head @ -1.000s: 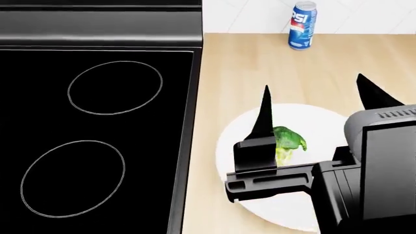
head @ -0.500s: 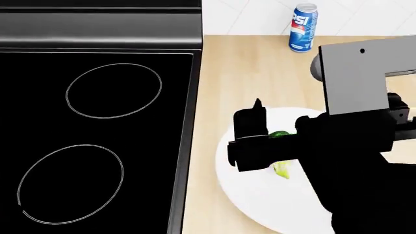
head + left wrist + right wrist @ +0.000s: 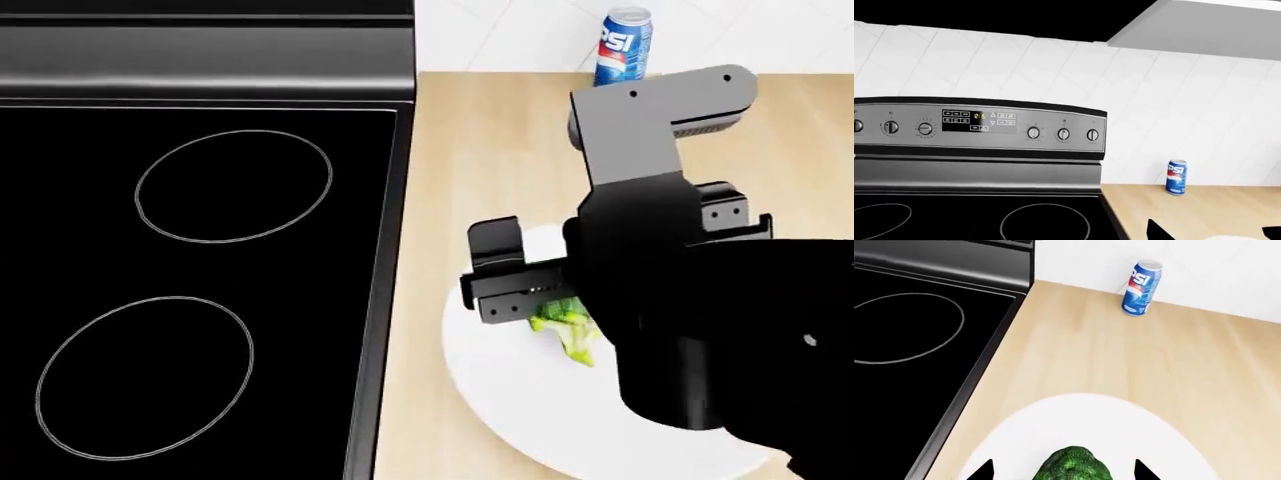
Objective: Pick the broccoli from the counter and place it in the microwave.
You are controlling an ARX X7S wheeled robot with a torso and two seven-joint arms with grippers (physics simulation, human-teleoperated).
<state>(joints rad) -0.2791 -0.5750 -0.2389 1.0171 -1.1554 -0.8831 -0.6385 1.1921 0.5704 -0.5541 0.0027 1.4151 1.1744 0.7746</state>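
The broccoli [image 3: 566, 327], a small green floret, lies on a white plate [image 3: 497, 400] on the beige counter [image 3: 494, 150]. My right gripper [image 3: 554, 302] points down over it, and its black body hides part of the floret. In the right wrist view the broccoli crown [image 3: 1074, 466] sits between the two black fingertips [image 3: 985, 471], which stand wide apart on either side without touching it. My right gripper [image 3: 1062, 472] is open. My left gripper's jaw tips show at the bottom edge of the left wrist view. The microwave is out of view.
The black glass stovetop [image 3: 200, 280] lies left of the counter, with its control panel [image 3: 981, 122] behind. A blue Pepsi can [image 3: 623, 45] stands at the back by the tiled wall; it also shows in both wrist views [image 3: 1141, 287] [image 3: 1176, 177].
My right gripper has tipped from fingers pointing away to pointing down around the broccoli. The grey forearm has swung up over the plate. The broccoli has shifted slightly towards me.
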